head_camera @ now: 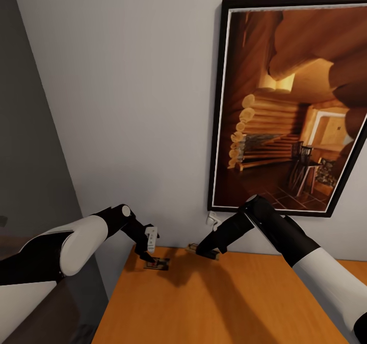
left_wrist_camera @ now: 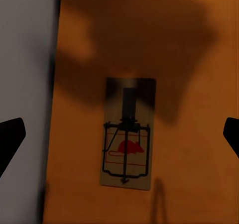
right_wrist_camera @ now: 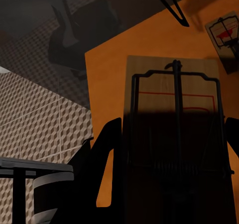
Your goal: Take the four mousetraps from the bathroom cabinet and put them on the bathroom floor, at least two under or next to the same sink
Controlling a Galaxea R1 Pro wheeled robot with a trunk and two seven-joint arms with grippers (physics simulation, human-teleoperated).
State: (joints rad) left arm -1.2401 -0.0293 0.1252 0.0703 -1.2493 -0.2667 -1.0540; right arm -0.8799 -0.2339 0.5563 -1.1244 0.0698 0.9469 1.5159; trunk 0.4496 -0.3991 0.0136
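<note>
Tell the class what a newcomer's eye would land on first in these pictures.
The big framed picture of a log-cabin interior on the grey wall draws the eye first. Below it, both arms reach over the orange cabinet top: the left gripper hangs open above one mousetrap, and the right gripper is closed around another mousetrap.

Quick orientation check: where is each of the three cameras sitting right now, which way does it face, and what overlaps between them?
Head: high, facing down at the cabinet top, wall and picture; both arms show.
Left wrist: above a mousetrap, looking straight down; dark fingertips at the edges.
Right wrist: looking along a second mousetrap between its fingers, floor beyond.
Shared: the left tool's mousetrap shows in all three.
</note>
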